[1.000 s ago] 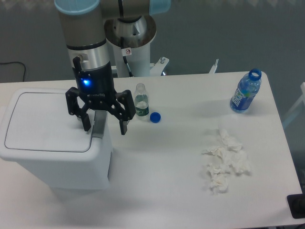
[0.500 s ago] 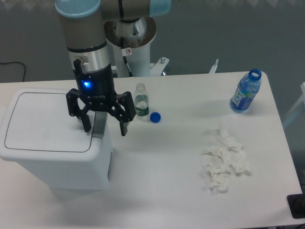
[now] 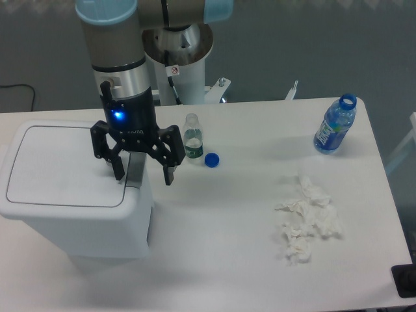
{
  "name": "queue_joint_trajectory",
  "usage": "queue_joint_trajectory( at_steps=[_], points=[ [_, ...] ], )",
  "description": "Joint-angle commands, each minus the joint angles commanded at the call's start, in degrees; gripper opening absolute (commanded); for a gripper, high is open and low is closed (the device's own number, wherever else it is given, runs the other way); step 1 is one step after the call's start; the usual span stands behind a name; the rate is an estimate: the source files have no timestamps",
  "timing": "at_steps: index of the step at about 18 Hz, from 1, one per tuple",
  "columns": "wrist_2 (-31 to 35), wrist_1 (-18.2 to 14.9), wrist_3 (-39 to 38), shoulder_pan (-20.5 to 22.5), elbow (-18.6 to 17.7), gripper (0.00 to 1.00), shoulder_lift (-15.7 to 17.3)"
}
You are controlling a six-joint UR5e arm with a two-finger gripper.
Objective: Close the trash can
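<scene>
Nothing has moved since the earlier frame: gripper (image 3: 143,171) hangs with fingers spread wide, holding nothing, over the right edge of the trash can (image 3: 71,195) at 9 o'clock on the table (image 3: 247,214). Lid looks flat and down already. Closing seems done; next move is probably just lift clear.

Plastics, paper and a matt table

Smooth white plastic trash can (image 3: 65,195); clear glossy plastic bottles (image 3: 335,125); crumpled soft tissue paper (image 3: 307,220); matt white table (image 3: 247,260).

On the table I count one white trash can (image 3: 65,195), two open bottles, a small clear one (image 3: 192,138) and a blue-labelled one (image 3: 335,125), one loose blue cap (image 3: 211,159), and one heap of crumpled tissues (image 3: 307,218).
</scene>
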Motion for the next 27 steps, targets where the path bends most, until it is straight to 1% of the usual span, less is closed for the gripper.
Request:
queue_joint_trajectory(
  at_steps=[9,12,14,16,18,21,25,27],
  points=[
    [-0.18,-0.09,0.17,0.35,0.88,1.00,0.62],
    [0.00,-0.26,4.82,3.94,0.88,1.00,1.93],
    [0.09,-0.35,7.81,5.79,0.62,1.00,1.85],
    [-0.09,-0.35,8.52,8.43,0.62,1.00,1.93],
    [-0.09,-0.35,10.10,10.01,0.62,1.00,1.76],
    [-0.35,-0.35,17.03,14.05,0.62,1.00,1.67],
    [-0.35,-0.53,28.10,18.36,0.53,1.00,1.06],
    [-0.18,-0.44,33.46,19.42,0.35,1.00,0.44]
  ],
)
